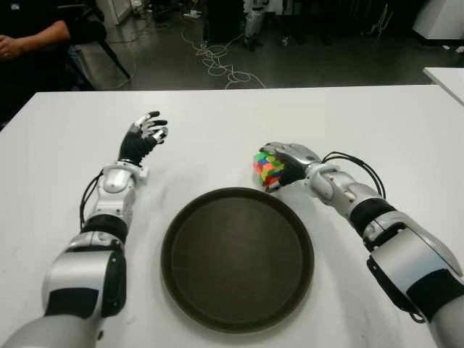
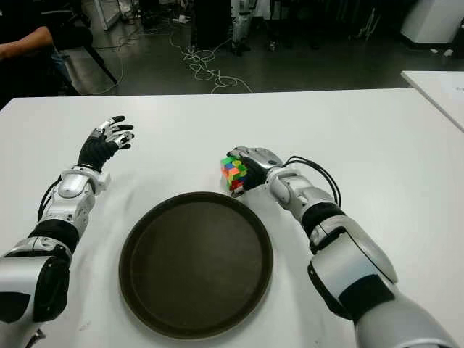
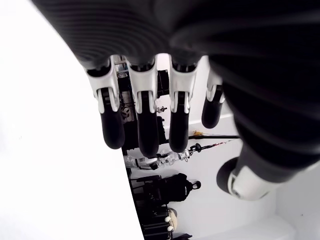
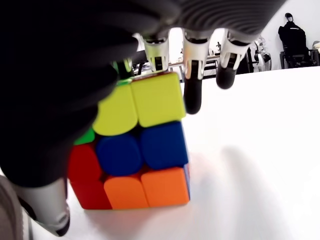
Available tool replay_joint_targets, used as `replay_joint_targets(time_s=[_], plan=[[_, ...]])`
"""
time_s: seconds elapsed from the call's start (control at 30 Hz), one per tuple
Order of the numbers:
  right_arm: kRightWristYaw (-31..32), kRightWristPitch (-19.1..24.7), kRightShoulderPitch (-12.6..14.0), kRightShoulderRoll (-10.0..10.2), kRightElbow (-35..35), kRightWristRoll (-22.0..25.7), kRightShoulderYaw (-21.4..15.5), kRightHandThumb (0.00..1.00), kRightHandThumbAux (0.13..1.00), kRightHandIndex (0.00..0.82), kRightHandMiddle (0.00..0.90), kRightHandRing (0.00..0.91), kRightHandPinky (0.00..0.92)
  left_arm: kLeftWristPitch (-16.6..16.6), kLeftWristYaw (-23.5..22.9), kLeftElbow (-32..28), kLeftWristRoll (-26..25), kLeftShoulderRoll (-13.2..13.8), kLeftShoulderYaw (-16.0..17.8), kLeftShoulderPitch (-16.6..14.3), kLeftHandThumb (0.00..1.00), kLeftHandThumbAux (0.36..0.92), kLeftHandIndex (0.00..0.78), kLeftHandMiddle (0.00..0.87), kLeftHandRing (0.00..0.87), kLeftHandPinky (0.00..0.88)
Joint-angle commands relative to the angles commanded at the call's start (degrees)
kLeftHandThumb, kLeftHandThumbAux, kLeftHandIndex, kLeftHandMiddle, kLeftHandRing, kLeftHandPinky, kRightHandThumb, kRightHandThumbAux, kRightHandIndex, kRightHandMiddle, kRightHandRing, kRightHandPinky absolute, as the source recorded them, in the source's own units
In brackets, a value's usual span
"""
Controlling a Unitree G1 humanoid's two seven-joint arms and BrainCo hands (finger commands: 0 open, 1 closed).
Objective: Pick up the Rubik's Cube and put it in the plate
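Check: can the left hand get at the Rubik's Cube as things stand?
Probably not cleanly. The right hand is already wrapped around the Rubik's Cube at the plate's far right rim; the left hand, open, is across the table with bare surface between.

Glossy plastic cube (image 4: 137,145), matt dark plate (image 1: 238,259), smooth white table (image 1: 391,130)

I see the Rubik's Cube (image 1: 267,169), scrambled faces of yellow, blue, orange, red and green, sitting on the white bench (image 1: 239,130), just beyond the far right rim of the plate (image 1: 238,259), a round dark brown tray-like dish lying flat and bare.
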Motion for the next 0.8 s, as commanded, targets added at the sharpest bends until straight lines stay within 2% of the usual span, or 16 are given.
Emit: replay_joint_targets(time_s=[0.47, 0.8], plan=[[-0.65, -0.22, 0.07, -0.03, 0.25, -0.12, -0.15, 0.0, 0.716, 0.172, 0.183, 0.184, 0.169, -0.48, -0.17, 0.02, -0.2, -0.15, 0.23, 0.11, 0.151, 0.659, 0.164, 0.25, 0.245, 0.247], [-0.52, -0.55, 0.24, 0.01, 0.25, 0.05, -0.35, 0.0, 0.715, 0.176, 0.203, 0.215, 0.215, -0.13, -0.02, 0.04, -0.25, -0.22, 0.26, 0.01, 0.176, 0.675, 0.177, 0.258, 0.251, 0.265]])
